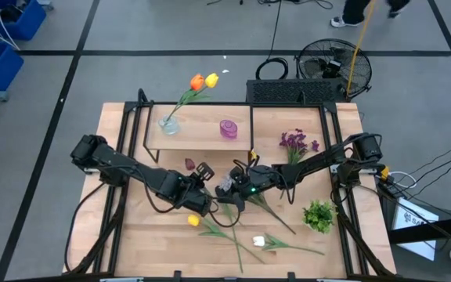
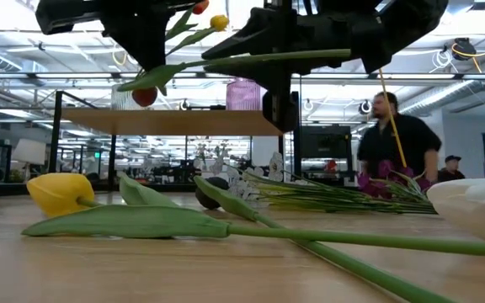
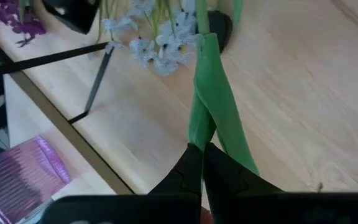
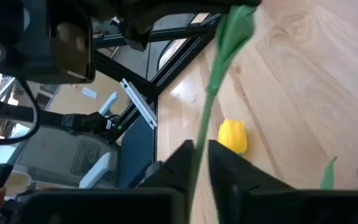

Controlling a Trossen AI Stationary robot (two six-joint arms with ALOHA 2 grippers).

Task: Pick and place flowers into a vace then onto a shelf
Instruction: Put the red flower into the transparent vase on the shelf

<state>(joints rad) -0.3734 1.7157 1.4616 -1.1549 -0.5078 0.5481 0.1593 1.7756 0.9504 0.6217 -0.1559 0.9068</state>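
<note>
I am holding one dark red flower (image 2: pixel 144 96) off the table between both arms, its stem running level, left to right, across the middle of the table just near of the shelf (image 1: pixel 198 125). The left gripper (image 3: pixel 202 163) is clamped shut on the leafy part of the stem close to the bloom. The right gripper (image 4: pixel 201 160) is closing around the bare stem farther along to the right. Both arms are reaching inward, low and nearly meeting. I judge the handover is turning on that shared axis. The glass vase (image 1: pixel 169 123) is standing far-left on the shelf, nearer the left arm.
</note>
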